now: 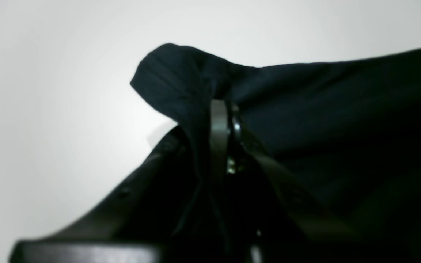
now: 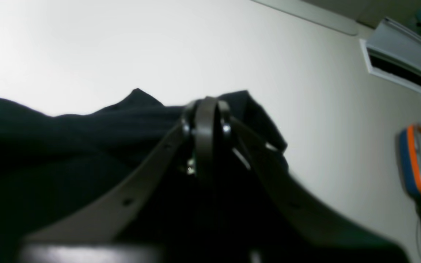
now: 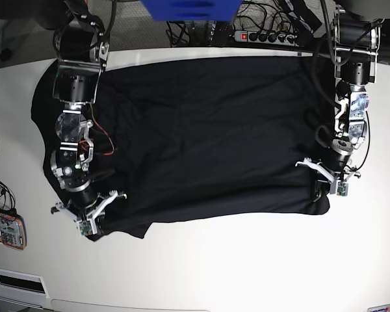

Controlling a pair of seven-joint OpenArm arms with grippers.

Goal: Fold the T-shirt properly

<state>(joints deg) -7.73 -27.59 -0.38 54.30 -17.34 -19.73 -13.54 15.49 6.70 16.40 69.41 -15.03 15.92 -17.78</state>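
The black T-shirt (image 3: 201,136) lies spread across the white table (image 3: 247,260), and its near edge is rumpled at both lower corners. On the right of the base view, my left gripper (image 3: 320,195) is shut on the shirt's near right corner. The left wrist view shows that gripper (image 1: 224,109) pinching a raised fold of the T-shirt (image 1: 342,109). At the left of the base view, my right gripper (image 3: 92,229) is shut on the near left corner. In the right wrist view, this gripper (image 2: 207,109) has the T-shirt (image 2: 68,135) bunched around its tips.
An orange and blue device (image 3: 5,229) (image 2: 420,164) with cables lies at the table's left edge. A white slotted panel (image 3: 16,283) (image 2: 400,62) sits at the near left corner. A power strip (image 3: 266,36) and a blue object (image 3: 188,10) are behind the table.
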